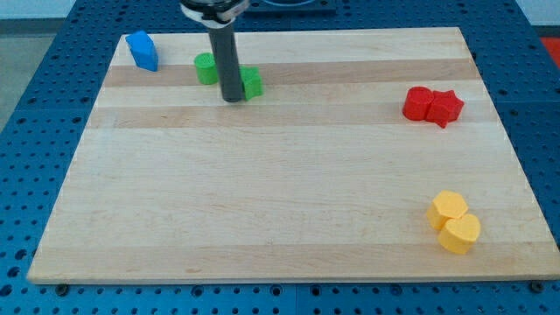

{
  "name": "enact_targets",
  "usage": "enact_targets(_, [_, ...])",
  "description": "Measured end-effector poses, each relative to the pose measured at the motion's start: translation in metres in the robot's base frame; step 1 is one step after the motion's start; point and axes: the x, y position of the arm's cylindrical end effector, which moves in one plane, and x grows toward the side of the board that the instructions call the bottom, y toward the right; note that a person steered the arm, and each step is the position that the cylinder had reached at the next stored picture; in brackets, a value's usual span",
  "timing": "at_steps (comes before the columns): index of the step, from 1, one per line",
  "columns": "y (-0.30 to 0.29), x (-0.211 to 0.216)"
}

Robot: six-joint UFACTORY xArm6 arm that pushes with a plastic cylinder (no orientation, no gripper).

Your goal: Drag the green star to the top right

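A green block (252, 82), partly hidden behind my rod so its shape is hard to make out, lies near the view's top, left of centre. A second green block (206, 68), rounded, sits just to its left. My tip (233, 99) rests on the board between them, touching or nearly touching the left side of the right-hand green block. The rod rises from there to the view's top edge.
A blue block (142, 50) sits at the top left corner. Two red blocks (418, 103) (445, 108) touch at the right. Two yellow blocks (448, 208) (460, 234) touch at the bottom right. The wooden board (280, 192) lies on a blue perforated table.
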Motion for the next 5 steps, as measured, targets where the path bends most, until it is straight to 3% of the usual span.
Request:
enact_targets(3, [0.031, -0.049])
enact_targets(5, [0.063, -0.103])
